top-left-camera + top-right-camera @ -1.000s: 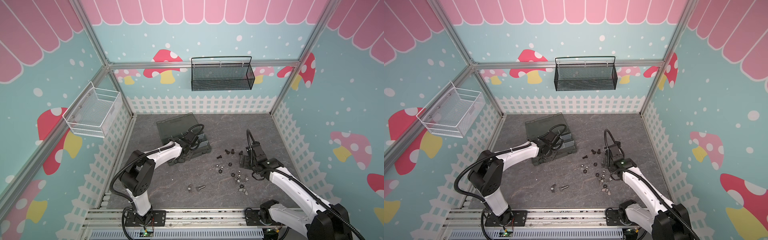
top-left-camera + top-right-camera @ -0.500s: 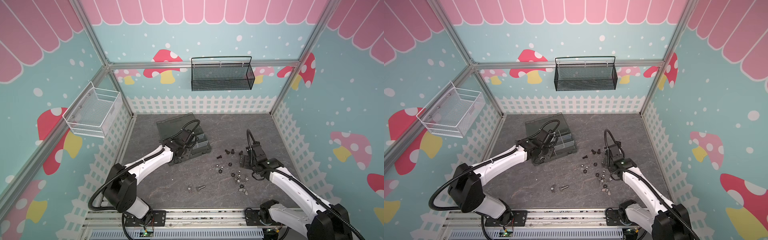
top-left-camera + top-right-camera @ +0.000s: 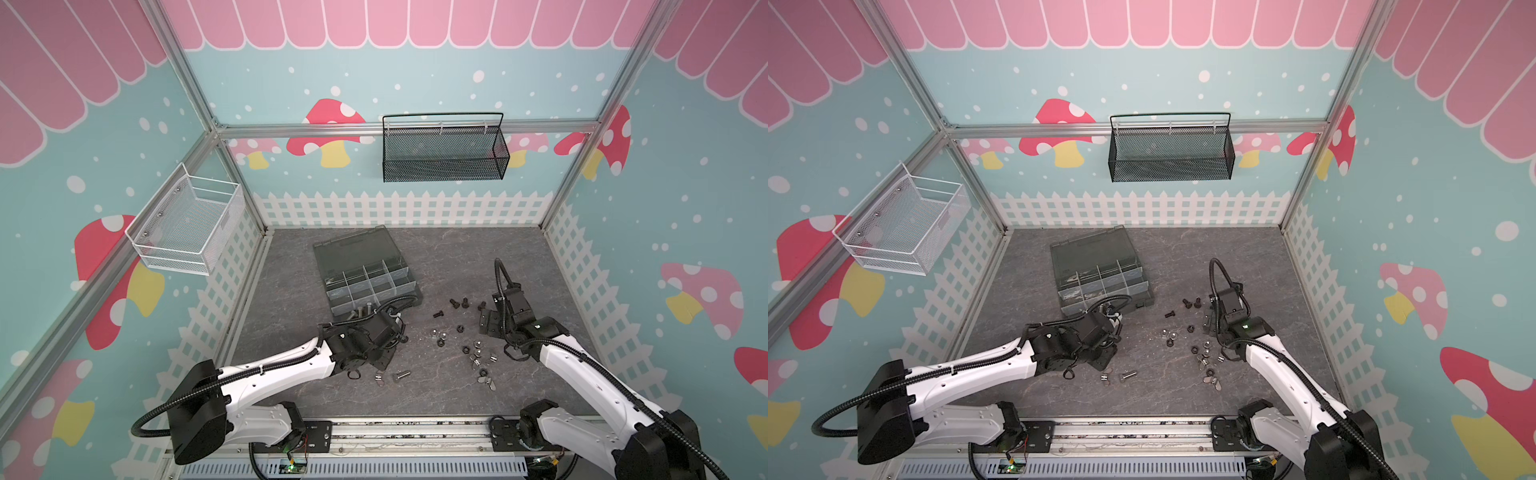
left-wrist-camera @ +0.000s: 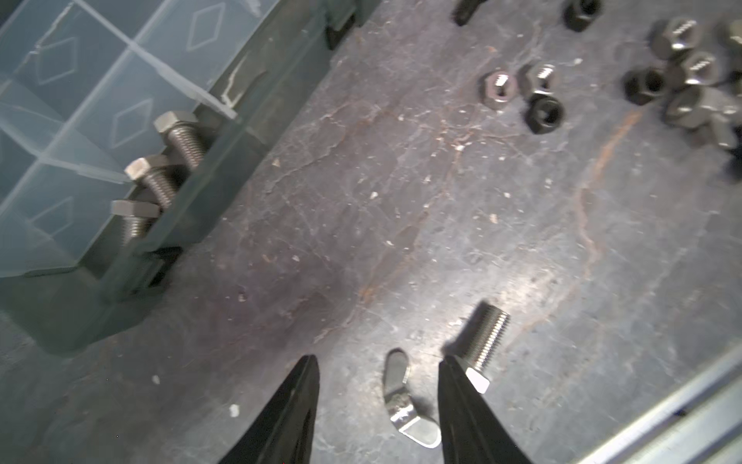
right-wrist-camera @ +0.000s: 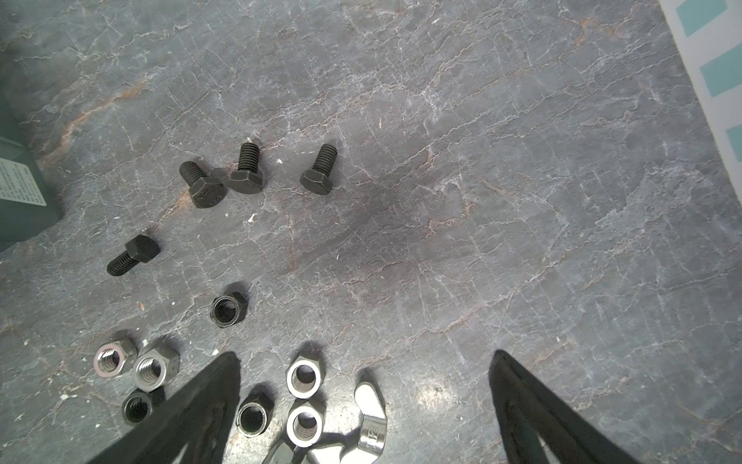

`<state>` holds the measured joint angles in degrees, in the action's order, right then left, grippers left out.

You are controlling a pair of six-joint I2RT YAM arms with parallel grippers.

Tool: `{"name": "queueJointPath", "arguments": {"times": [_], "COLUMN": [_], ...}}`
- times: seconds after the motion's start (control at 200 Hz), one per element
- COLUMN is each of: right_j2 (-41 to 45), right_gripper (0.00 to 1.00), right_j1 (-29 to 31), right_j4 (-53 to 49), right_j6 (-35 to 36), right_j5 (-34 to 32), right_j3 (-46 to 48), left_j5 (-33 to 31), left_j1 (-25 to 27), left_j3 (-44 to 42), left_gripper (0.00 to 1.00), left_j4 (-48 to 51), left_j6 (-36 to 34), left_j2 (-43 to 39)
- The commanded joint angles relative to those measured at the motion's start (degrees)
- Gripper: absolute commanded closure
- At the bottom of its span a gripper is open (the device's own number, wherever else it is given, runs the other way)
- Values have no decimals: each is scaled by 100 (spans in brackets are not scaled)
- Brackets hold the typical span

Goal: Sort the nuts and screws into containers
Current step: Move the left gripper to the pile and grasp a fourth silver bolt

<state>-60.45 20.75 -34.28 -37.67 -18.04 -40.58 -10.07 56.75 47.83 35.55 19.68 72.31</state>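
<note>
A grey table [image 3: 457,257] holds everything. On it lies a dark see-through box [image 3: 353,249] with its lid open flat. Its little containers [image 3: 376,282] sit in rows. A black mesh basket [image 3: 442,151] hangs on the wall behind the box. A white wire basket [image 3: 187,224] hangs on the wall to the left of the box.

The left gripper [image 4: 377,358] is just in front of the box, low over the table. Its two jaws are apart and hold nothing. The right gripper [image 5: 365,354] is to the right of the box, well apart from it. Its jaws are spread very wide and hold nothing too.

Three silver screws [image 4: 176,140] lie side by side in the front row of the box. They rest against its front wall, toward the left end. I cannot tell if all three share one container.

One more silver screw [image 4: 484,345] lies on the table in front of the box, just beside one left jaw. A silver wing nut [image 4: 401,397] lies on the table under the gap between the left jaws.

Four black screws [image 5: 245,176] lie on the table to the right of the box. The nuts [image 5: 150,367], some silver and some black, lie in a loose bunch to the right of the box, nearer the front than the black screws. Some sit between the right jaws.
</note>
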Motion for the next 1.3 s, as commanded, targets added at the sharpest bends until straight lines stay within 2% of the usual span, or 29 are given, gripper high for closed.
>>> {"name": "queueJointPath", "arguments": {"times": [0.0,0.16,0.36,0.595,0.94,1.131,1.296], "right_j2": [17,36,-13,17,-185,-247,-209], "right_gripper": [2,2,2,2,2,2,2], "right_j1": [43,43,42,43,43,38,38], "right_j4": [-15,-17,-95,-122,-114,-114,-123], "right_j6": [-149,-148,-97,-77,-46,-17,-30], "right_j5": [27,9,-42,-89,-213,-217,-217], "right_j3": [76,139,83,66,110,102,97], "left_j5": [413,632,465,312,515,694,572], "left_j1": [330,589,870,904,951,964,966], "left_j3": [1,144,566,1091,1412,1588,1711], "left_gripper": [50,49,48,45,44,45,49], "left_j4": [-356,-335,-161,347,763,928,1077], "left_j6": [362,210,-220,-608,-732,-842,-920], "left_j2": [4,526,1188,1708,2063,2383,2687]}}
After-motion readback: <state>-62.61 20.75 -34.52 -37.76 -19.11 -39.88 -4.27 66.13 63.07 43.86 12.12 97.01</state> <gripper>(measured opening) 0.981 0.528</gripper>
